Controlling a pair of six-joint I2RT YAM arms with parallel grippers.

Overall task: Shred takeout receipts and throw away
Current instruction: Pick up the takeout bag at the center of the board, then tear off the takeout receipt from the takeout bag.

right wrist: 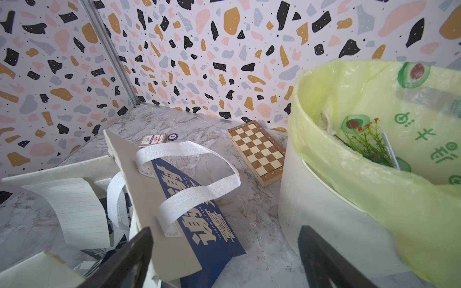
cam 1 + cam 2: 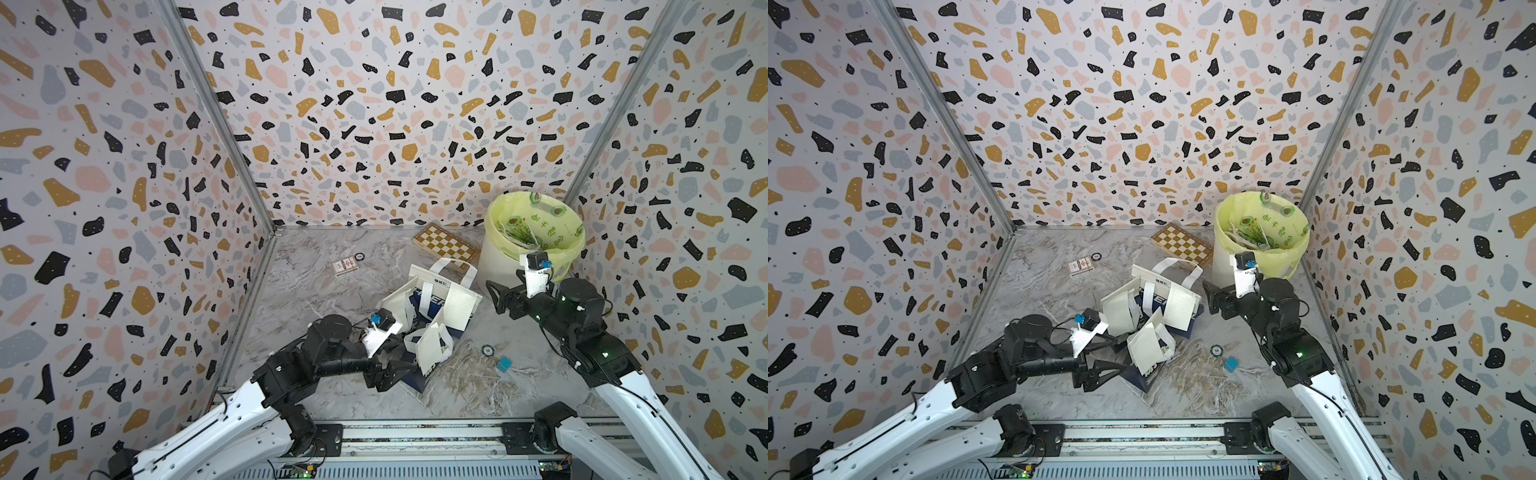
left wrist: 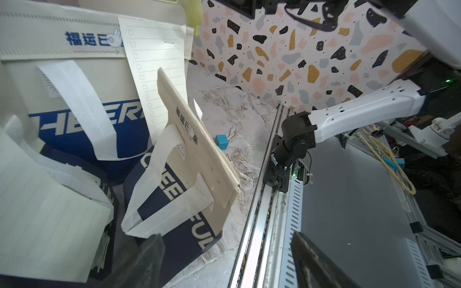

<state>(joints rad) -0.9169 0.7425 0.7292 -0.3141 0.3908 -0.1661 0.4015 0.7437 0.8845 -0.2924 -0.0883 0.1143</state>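
Both pincers are released, grasping nothing. On the near left, the left pincer (image 2: 407, 357) lies low with its jaws spread wide and aimed at the heap of bags. Seen from its own wrist, that pincer (image 3: 225, 235) has the navy corner of the nearest bag just ahead of the gap, and I cannot tell whether a finger touches it. Over on the right, the right pincer (image 2: 494, 297) hangs between the bags and the bin. From its wrist, this pincer (image 1: 224, 230) shows jaws just as wide, with nothing between them.

Everything rests on a marble table (image 2: 311, 299). A white bin (image 2: 494, 266) with a yellow-green liner (image 2: 571, 253) stands in the far right corner. Inside it are white paper strips (image 2: 509, 239) and a green sprig (image 1: 366, 144) with red flowers. Three navy-and-white bags (image 2: 436, 305) crowd the middle, leaning on one another. A chessboard (image 2: 446, 245) lies flat at the far side, just beside the bin.

The receipts are lined white slips lying against the bags. One slip (image 2: 455, 308) is on the right face of the far bag, another slip (image 2: 397, 308) is on the left bag, and a third slip (image 2: 430, 349) is on the nearest bag. Thin paper shreds (image 2: 473, 380) are strewn over the near table, right of the bags.

A card pack (image 2: 345, 266) lies far left of the bags, with a dark chip (image 2: 360, 257) just beside it. Among the shreds sit a blue cube (image 2: 504, 365) and a second chip (image 2: 487, 350).
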